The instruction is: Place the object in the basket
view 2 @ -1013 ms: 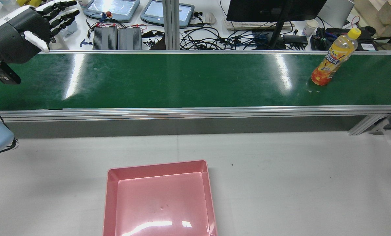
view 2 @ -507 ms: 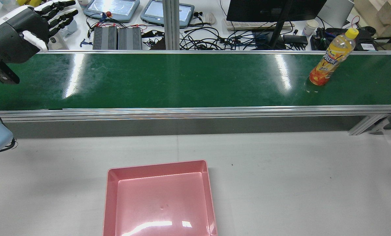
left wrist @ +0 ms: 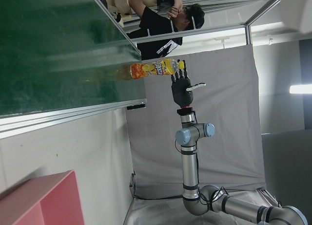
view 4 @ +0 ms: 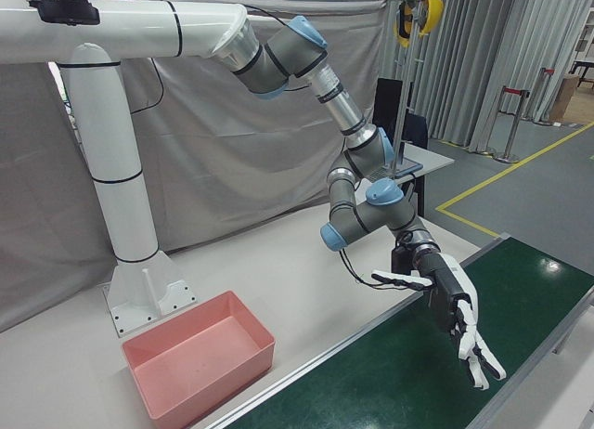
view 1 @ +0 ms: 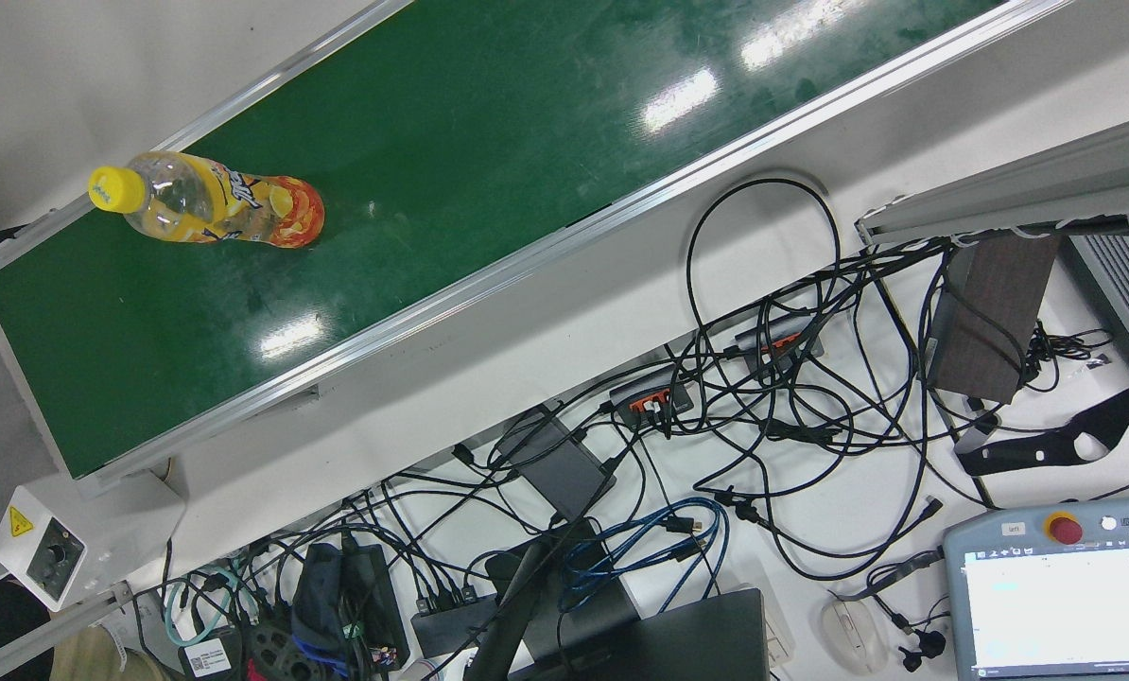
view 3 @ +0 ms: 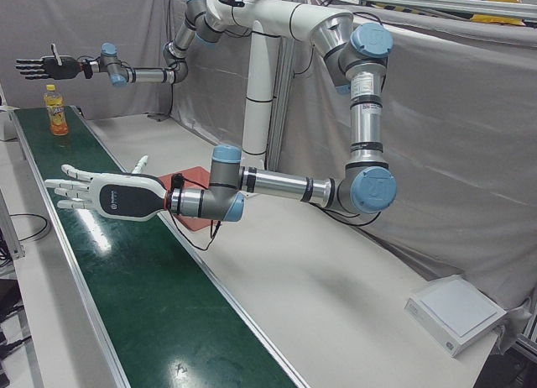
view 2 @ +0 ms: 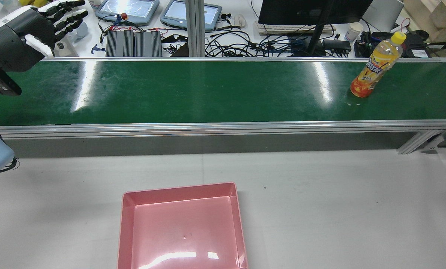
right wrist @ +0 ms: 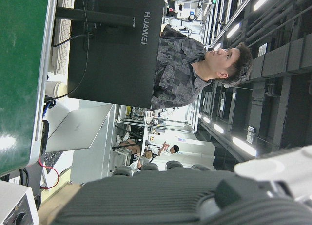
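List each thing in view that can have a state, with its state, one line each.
bottle: upright on the belt, capped, untouched.
basket: empty, on the table.
left hand: open, holding nothing, above the belt.
right hand: open, holding nothing, near the bottle.
conveyor belt: carries only the bottle.

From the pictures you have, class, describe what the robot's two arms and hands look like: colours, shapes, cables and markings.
Both arms are silver-grey tubes with pale blue joint caps, mounted on a white column. The left hand has a black back in a white shell, with black and white fingers. The right hand is black and white too; a thin black cable loops at its wrist. No markings are readable.
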{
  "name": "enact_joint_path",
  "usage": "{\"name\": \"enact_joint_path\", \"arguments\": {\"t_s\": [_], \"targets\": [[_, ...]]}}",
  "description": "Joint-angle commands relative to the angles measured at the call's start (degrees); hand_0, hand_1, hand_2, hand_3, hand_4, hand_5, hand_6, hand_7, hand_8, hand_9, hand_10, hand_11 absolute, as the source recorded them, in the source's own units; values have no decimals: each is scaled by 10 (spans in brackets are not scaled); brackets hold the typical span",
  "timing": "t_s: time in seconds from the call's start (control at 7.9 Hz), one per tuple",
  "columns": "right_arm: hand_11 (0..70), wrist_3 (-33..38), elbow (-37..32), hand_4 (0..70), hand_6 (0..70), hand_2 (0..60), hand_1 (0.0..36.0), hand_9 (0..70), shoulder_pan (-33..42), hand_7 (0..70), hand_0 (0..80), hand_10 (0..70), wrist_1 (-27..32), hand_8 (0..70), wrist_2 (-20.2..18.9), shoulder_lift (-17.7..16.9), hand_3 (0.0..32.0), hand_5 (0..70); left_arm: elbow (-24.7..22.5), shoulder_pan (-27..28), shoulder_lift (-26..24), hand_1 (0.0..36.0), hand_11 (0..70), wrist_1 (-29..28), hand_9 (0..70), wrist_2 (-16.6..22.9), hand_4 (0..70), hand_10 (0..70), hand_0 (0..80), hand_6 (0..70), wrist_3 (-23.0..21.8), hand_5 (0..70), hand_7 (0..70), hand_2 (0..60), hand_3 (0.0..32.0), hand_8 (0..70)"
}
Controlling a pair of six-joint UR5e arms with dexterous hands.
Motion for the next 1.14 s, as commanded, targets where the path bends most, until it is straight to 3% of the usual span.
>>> {"name": "enact_joint_path", "arguments": {"t_s": [0.0,1.01], "targets": [[0,0,0,0,0,0,0,0,0,0,0,0,0,0,0,0,0,0,0,-1,0,25,45,0,102,0,132,22,599,8,-1,187,17,0,0,79],[0,0,0,0,0,0,0,0,0,0,0,0,0,0,0,0,0,0,2,0,0,28,42,0,99,0,129,20,600,7,-1,180,17,0,0,77]]}}
